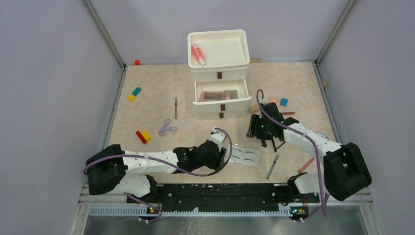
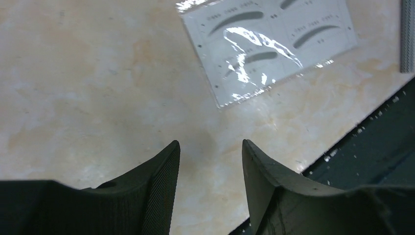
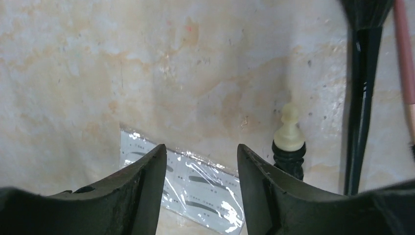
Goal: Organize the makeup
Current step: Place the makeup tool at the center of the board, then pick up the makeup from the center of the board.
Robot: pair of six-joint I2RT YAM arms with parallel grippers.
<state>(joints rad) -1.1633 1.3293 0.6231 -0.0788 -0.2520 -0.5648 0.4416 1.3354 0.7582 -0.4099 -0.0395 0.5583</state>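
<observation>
The white eyebrow card (image 1: 246, 155) lies flat on the table between the two arms. My left gripper (image 1: 221, 147) hovers just left of it, open and empty (image 2: 210, 147), with the card (image 2: 269, 44) ahead of its fingertips. My right gripper (image 1: 260, 137) hangs above the card's far side, also open and empty (image 3: 201, 149); the card (image 3: 195, 188) shows below its jaws. A black brush (image 3: 362, 98), a pink pencil (image 3: 403, 54) and a cream-tipped black applicator (image 3: 289, 142) lie to its right. A pink spray bottle (image 1: 197, 54) rests in the organiser's top tray (image 1: 235, 36).
The white organiser's middle drawer (image 1: 220, 95) stands open with items inside. A silver stick (image 1: 272, 166), a grey pencil (image 1: 175, 107), a purple tool (image 1: 167, 128), peach sponges (image 1: 255, 107) and coloured blocks (image 1: 143, 136) are scattered around. The black base rail (image 2: 381, 137) runs close to my left gripper.
</observation>
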